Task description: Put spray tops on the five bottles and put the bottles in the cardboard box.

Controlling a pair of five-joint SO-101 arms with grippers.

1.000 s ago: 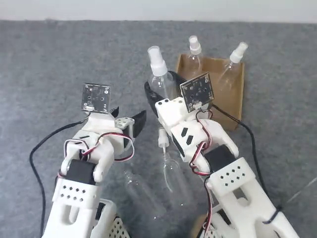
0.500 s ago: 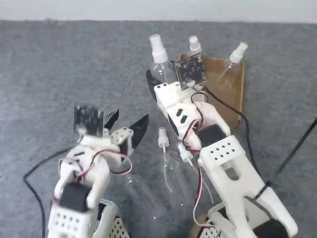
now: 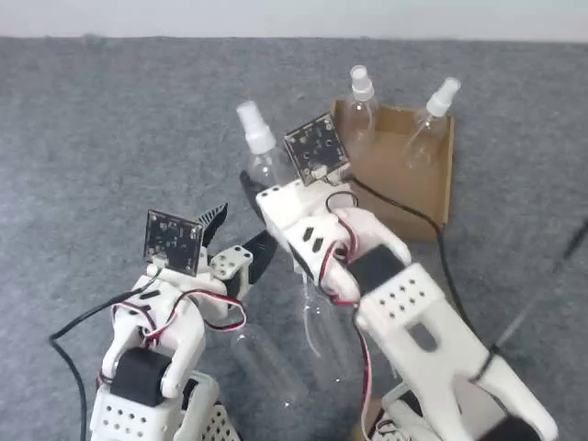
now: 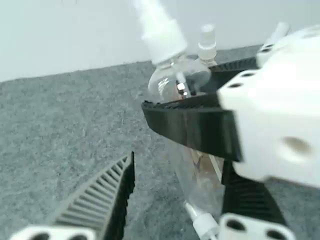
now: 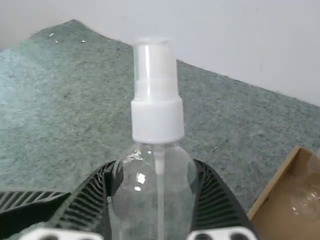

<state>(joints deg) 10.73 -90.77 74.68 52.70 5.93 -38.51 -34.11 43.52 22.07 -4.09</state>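
— Where do we see the capped bottle [image 5: 155, 170]?
— Upright, pinched at its body by the right gripper [image 3: 261, 180], just off the cardboard box's [image 3: 404, 184] left edge.
— And around it?
— Two bottles [image 3: 360, 103] with spray tops lean inside the box. Two lying bottles [image 3: 322, 331] are near the table's [image 3: 92, 138] near edge, and our left gripper [image 3: 239, 234] hangs spread beside them.

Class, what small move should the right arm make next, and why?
Probably carry the capped bottle sideways over the cardboard box. The right gripper is shut on it outside the box, where two other capped bottles already stand.
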